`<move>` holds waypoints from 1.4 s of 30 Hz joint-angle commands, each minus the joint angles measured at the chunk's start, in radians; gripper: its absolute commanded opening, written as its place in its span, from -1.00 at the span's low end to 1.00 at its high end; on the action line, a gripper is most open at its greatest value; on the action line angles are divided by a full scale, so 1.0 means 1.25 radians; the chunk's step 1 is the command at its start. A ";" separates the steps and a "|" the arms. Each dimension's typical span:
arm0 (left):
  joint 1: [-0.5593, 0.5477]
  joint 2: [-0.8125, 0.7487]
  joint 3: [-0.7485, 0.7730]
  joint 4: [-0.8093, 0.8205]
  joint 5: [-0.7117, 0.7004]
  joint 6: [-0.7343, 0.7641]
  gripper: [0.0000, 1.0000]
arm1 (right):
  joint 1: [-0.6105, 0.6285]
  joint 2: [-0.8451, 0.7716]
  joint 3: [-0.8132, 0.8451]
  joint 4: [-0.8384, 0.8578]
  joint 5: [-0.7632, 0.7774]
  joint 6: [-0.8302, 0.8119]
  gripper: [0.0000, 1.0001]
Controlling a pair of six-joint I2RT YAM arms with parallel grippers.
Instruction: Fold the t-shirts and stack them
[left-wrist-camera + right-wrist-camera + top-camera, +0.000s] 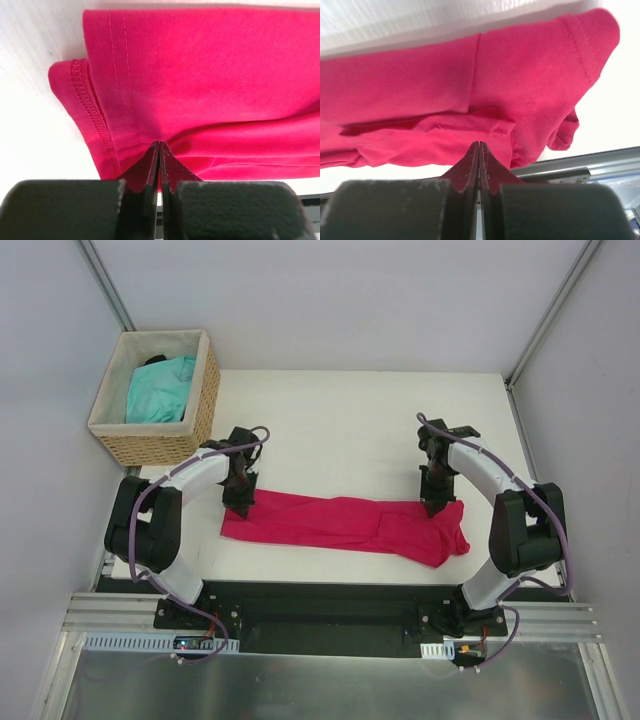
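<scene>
Top external view: the crimson t-shirt (345, 523) is seen laid out as a long folded strip across the near part of the desk (350, 420), while the turquoise t-shirt (160, 390) is bunched inside the wicker basket (205, 405) at the far left corner. The left end effector (240, 508) is pressed together on the strip's left end near a stitched hem, and the right end effector (432, 508) is pressed together over the right end beside a sleeve. Fabric is pinched in the left one only, as shown by creases gathering at the tips in its wrist view.
</scene>
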 commanded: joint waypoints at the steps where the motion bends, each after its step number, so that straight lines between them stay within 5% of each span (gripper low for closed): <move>1: 0.001 -0.038 0.011 0.008 -0.021 -0.022 -1.00 | 0.020 -0.006 0.002 -0.051 0.028 0.021 -0.98; 19: 0.001 0.060 0.036 0.044 0.098 -0.056 -1.00 | 0.033 0.057 -0.152 0.238 -0.026 0.067 -0.98; 31: 0.002 0.129 0.121 -0.069 0.146 -0.036 -1.00 | 0.023 0.125 0.028 0.132 0.024 0.019 -0.98; 42: 0.004 0.118 0.175 -0.247 0.213 0.046 -1.00 | -0.019 0.334 0.301 0.051 0.003 -0.033 -0.98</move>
